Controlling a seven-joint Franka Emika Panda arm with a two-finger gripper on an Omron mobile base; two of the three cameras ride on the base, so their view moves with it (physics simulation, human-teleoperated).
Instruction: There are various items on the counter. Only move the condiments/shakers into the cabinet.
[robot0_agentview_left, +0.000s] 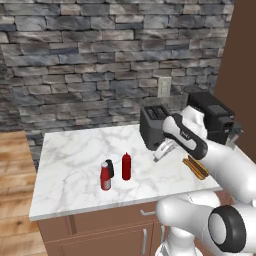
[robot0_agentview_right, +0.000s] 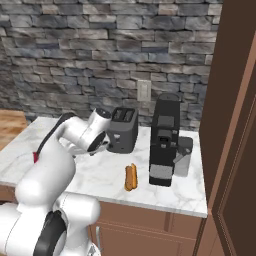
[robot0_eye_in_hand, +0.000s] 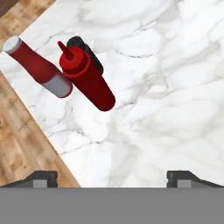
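Standing together on the counter (robot0_agentview_left: 75, 160): squeeze bottle (robot0_agentview_left: 126, 166), labelled bottle (robot0_agentview_left: 105, 176) and shaker (robot0_agentview_left: 110, 168), none yet moved to the cabinet (robot0_agentview_right: 235, 125). Gripper (robot0_eye_in_hand: 111, 177) hovers to the right of them, jaws wide and empty.

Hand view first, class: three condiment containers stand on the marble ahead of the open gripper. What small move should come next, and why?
Probably ease the gripper forward and down toward the squeeze bottle. Its jaws stand wide and empty, and that bottle looks nearest, with the labelled bottle beside it and the black shaker tucked behind. All three stand upright on the counter.
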